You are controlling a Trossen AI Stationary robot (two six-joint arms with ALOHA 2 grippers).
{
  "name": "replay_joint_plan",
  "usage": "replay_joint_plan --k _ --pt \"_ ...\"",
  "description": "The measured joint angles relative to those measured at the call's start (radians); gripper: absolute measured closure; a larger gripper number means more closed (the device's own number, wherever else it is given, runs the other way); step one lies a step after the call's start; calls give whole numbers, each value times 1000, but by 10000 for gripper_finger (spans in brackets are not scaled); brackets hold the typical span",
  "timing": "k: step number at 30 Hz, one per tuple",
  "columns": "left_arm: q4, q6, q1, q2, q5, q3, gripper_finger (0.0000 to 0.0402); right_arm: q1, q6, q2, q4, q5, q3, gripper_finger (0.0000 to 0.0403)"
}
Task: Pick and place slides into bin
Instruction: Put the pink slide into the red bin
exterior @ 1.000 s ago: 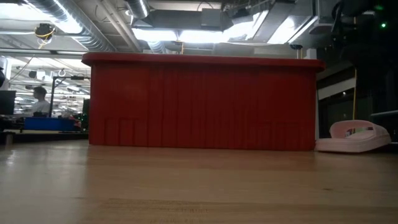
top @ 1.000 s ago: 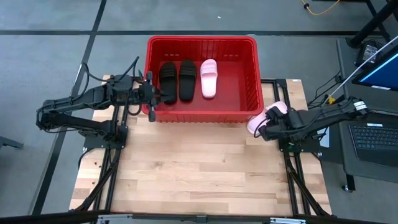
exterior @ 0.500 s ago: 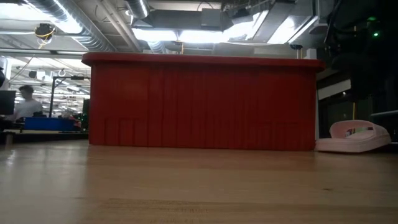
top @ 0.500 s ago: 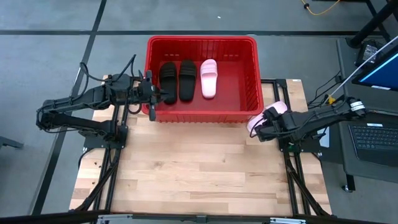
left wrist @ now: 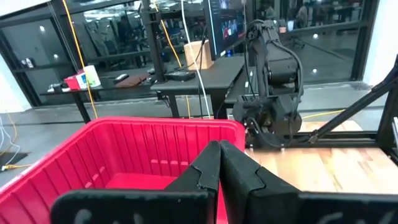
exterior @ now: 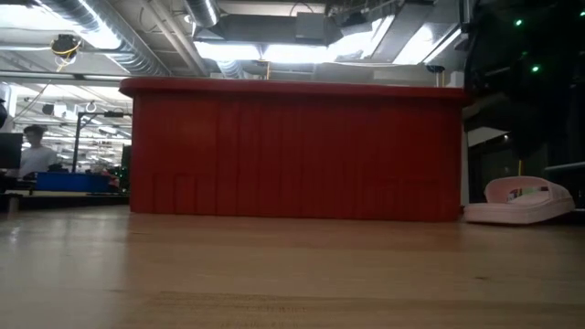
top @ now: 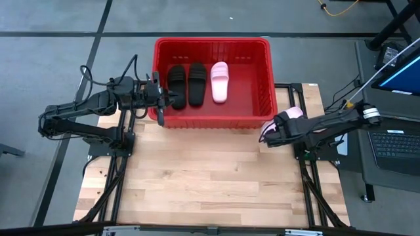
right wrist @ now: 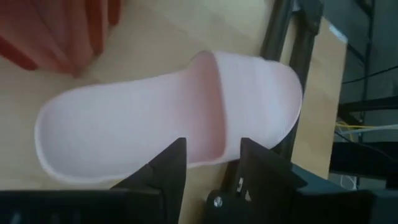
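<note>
The red bin (top: 213,41) stands at the table's far middle. On its floor lie two black slides (top: 187,84) and one pink slide (top: 220,82), side by side. A second pink slide (top: 294,113) lies sole down on the table right of the bin; it also shows in the low view (exterior: 521,203) and the right wrist view (right wrist: 161,118). My right gripper (top: 266,135) is open just above this slide, its fingers (right wrist: 174,163) by the strap's edge; I cannot tell whether they touch it. My left gripper (top: 174,101) is shut and empty (left wrist: 219,149) over the bin's left wall (left wrist: 124,143).
The bare wooden tabletop (top: 210,177) spreads in front of the bin. The right arm's black frame rail (right wrist: 292,37) runs close behind the pink slide. A laptop (top: 394,141) sits beyond the table's right edge. A person (exterior: 32,151) shows far off in the room.
My right gripper has come down a little and turned, over the pink slide on the table, so that it now covers more of it. The slide has stayed where it was.
</note>
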Motion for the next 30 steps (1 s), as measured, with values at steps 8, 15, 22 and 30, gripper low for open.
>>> replay_joint_plan --k 8,15,22,30 --pt "0 1 0 0 0 0 396 -13 -3 51 28 36 0 251" --pt "-1 3 0 0 0 0 396 -12 -13 54 35 -9 -4 251" --pt "-9 3 0 0 0 0 396 -11 -31 53 58 -93 -3 251" --pt "-19 4 0 0 0 0 396 -9 -85 53 156 -111 -3 251"
